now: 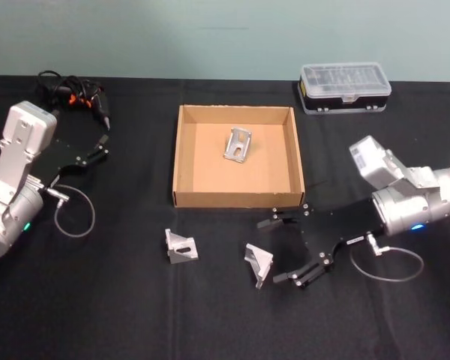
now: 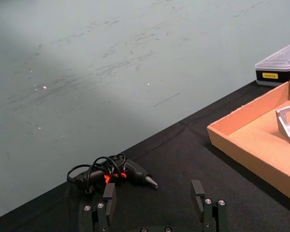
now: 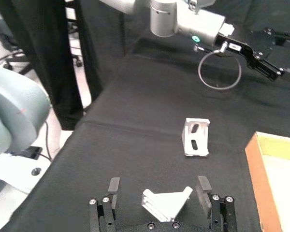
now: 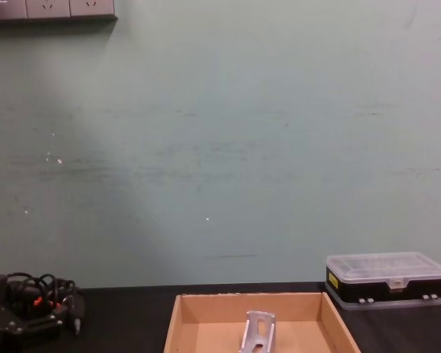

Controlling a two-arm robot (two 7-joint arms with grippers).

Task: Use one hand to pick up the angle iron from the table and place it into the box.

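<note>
The tan box (image 1: 236, 199) sits mid-table with one angle iron (image 1: 238, 144) inside it, also seen from the chest (image 4: 259, 332). In front of the box, two more angle irons lie on the black table (image 1: 112, 307): one to the left (image 1: 181, 246) and one to the right (image 1: 259, 262). My right gripper (image 1: 277, 251) is open, low over the table, its fingers on either side of the right-hand angle iron (image 3: 166, 203) without closing on it. The other loose angle iron (image 3: 196, 137) stands farther off. My left gripper (image 1: 101, 142) rests open at the far left.
A clear-lidded plastic case (image 1: 344, 86) stands behind the box at the back right. A black tool with a coiled cable (image 1: 73, 91) lies at the back left, just ahead of my left gripper (image 2: 153, 193). The box wall (image 3: 258, 183) is close beside my right gripper.
</note>
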